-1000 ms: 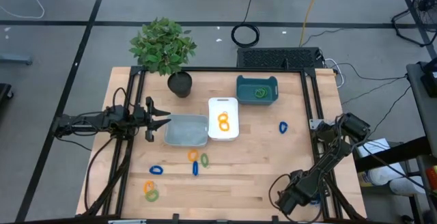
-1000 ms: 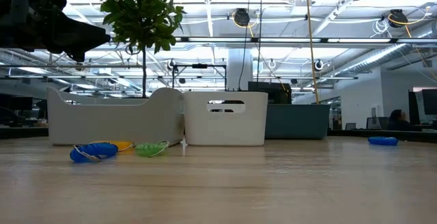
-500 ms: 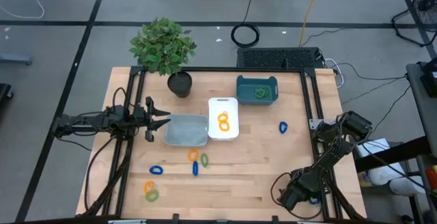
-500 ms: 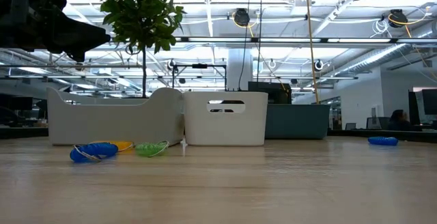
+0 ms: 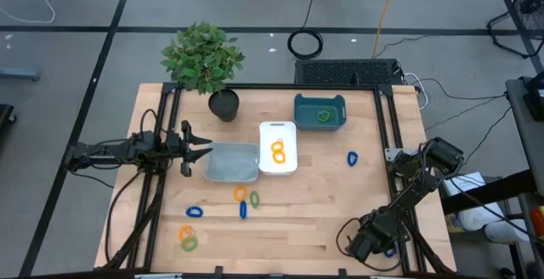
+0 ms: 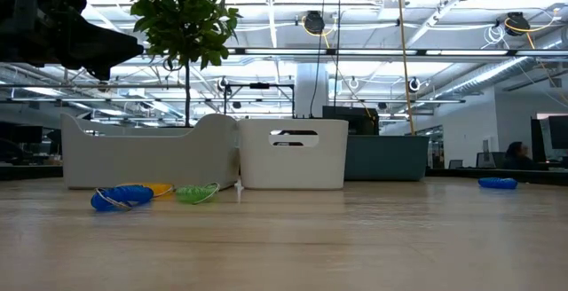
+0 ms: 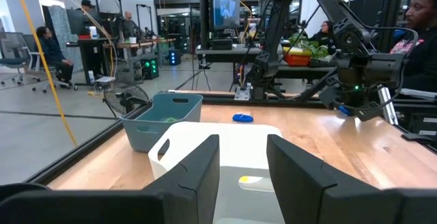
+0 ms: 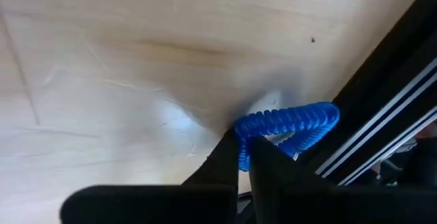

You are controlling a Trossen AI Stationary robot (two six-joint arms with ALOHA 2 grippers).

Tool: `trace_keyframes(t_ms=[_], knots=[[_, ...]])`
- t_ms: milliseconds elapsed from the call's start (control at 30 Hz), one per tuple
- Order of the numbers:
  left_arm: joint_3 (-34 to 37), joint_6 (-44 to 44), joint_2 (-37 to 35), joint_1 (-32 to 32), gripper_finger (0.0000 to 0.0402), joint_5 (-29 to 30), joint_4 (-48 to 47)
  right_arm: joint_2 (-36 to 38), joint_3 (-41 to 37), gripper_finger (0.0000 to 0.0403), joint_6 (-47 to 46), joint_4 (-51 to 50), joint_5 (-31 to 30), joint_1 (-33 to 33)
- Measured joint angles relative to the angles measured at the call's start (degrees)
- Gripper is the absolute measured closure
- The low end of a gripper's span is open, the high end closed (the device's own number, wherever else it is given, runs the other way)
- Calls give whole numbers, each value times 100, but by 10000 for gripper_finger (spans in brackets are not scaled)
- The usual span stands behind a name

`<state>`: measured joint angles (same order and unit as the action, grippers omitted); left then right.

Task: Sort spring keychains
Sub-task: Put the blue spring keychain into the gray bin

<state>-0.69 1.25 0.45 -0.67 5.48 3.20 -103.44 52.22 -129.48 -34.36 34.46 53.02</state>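
On the wooden table (image 5: 323,202) three trays are set near the middle: a grey tray (image 5: 231,162), a white tray (image 5: 278,147) holding orange spring keychains (image 5: 278,151), and a teal tray (image 5: 320,111) holding a green one; loose keychains (image 5: 242,202) are scattered nearer the front left; the left gripper (image 5: 197,150) is held partly open and empty beside the grey tray; at the near right corner, the right gripper (image 8: 244,157) is pinched narrowly on a blue keychain (image 8: 290,123) beside the table's dark rail.
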Motion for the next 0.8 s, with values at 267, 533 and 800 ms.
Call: trace_keyframes(t_ms=[267, 533, 800], knots=[[0, 0, 0, 0, 270, 1, 0, -57, 872, 402, 1171, -1595, -632, -375], [0, -2, 0, 0, 270, 0, -2, -44, 1596, 402, 2590, -2742, -1371, -1122], [-1, 0, 0, 0, 270, 0, 0, -35, 2214, 403, 4804, -3413, -2580, -2129]])
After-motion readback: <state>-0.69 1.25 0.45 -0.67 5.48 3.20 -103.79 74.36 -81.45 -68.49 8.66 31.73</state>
